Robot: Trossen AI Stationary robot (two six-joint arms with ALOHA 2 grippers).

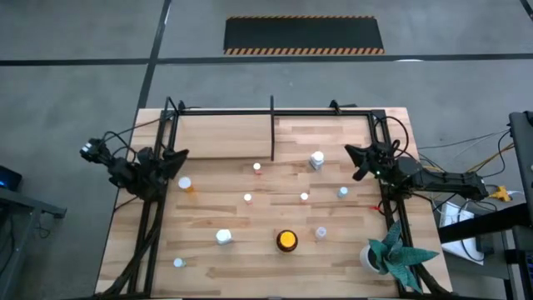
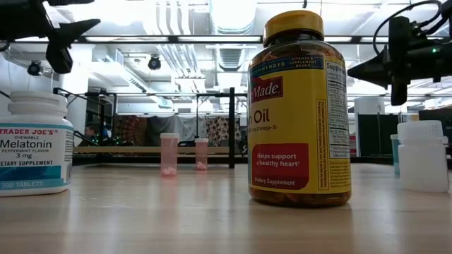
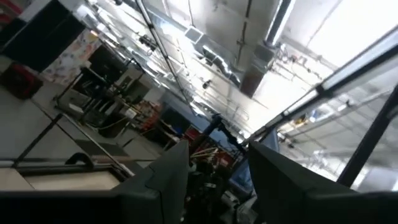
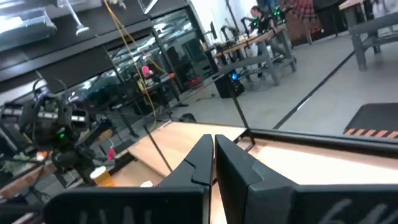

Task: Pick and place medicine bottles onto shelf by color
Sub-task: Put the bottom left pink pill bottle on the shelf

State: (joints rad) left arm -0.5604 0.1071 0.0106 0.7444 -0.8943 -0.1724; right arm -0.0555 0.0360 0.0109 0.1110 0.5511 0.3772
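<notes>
Both arms sit raised at the table's side edges, nothing picked yet. Left gripper hangs at the left edge w/ fingers part open and empty; its wrist cam looks up at the ceiling. Right gripper at the right edge, fingers pressed together, holding nothing.

Bottles scattered over the table: orange-tinted bottle just beside the left gripper, white bottle near the right one by the shelf's front, amber jar near the front edge at centre, pale blue bottle toward the right edge, others in between. Shelf runs along the back edge, divider post at mid.

Judgement: step in hand = first pick. Sensible start is the orange-tinted bottle w/ left arm, closest. To do it well: tilt the wrist down so the cam sees the table, centre the fingers either side of the cap, come straight down, close gently since small bottles tip easily. Right arm must open before any approach. Keep one colour per side of the divider.
</notes>
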